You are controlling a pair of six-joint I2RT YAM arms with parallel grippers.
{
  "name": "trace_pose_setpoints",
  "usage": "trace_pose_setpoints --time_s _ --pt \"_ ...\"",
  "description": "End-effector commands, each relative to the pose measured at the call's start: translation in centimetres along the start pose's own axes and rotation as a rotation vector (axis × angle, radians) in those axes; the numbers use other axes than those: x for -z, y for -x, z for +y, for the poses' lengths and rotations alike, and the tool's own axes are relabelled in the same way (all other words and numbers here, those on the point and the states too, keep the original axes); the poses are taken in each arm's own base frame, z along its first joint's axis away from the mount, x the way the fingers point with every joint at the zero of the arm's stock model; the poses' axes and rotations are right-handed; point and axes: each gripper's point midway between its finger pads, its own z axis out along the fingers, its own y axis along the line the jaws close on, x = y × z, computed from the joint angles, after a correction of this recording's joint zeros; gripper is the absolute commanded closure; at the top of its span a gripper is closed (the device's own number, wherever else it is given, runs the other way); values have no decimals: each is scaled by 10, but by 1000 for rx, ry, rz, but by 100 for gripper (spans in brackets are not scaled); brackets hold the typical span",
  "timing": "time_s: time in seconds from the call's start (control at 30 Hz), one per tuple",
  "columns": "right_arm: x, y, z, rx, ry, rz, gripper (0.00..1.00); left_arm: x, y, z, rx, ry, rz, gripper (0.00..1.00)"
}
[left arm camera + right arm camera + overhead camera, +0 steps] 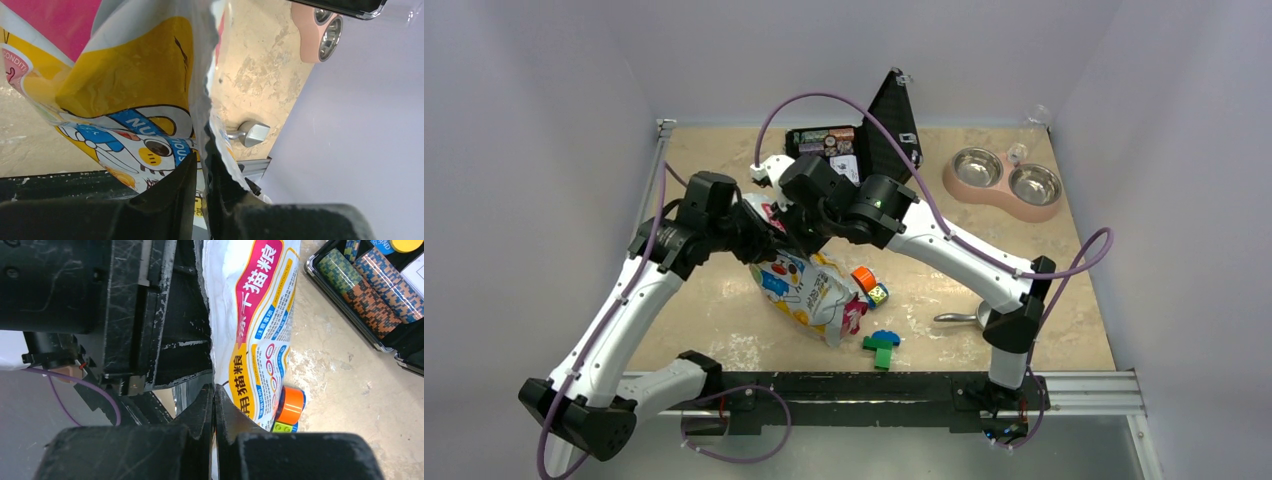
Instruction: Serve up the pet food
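Gripping the bag (809, 290) above the surface (714, 310), the right gripper (214, 407) has its jaws closed on the top film. The left gripper (201, 192) has its jaws slightly parted around the torn edge; whether they pinch it cannot be told. The pet food is unseen, judged inside. The pouch looks soft, slick and bottom-heavy, so hold both mouth edges.
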Motion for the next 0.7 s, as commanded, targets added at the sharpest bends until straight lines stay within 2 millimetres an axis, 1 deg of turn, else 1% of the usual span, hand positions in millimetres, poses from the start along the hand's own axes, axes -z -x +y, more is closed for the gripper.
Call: trace_pose_setpoints --time_s 0.0,0.1,0.17,0.2,0.27,0.37,0.5,0.6,0.67 --pt "50 39 3 -22 2 -179 100 5 11 -3 -90 15 -42 86" --pt "48 38 -31 1 -189 -170 100 28 27 0 -196 50 -144 92" --pt "50 38 -53 30 -325 -162 100 46 39 4 -248 98 -212 100" --pt "52 37 -64 40 -396 -156 100 56 45 6 -264 131 -241 100" --pt "58 39 -76 49 -479 -161 100 78 57 3 -303 169 -304 100" --pt "70 45 -83 18 -517 -198 100 100 67 -5 -394 186 -342 100" --pt "82 51 -83 -12 -507 -234 100 126 75 -14 -508 217 -360 100" --pt "88 49 -79 -57 -445 -245 100 135 77 -20 -578 217 -357 100" --pt "88 44 -78 -106 -400 -241 100 134 77 -22 -612 213 -343 100"
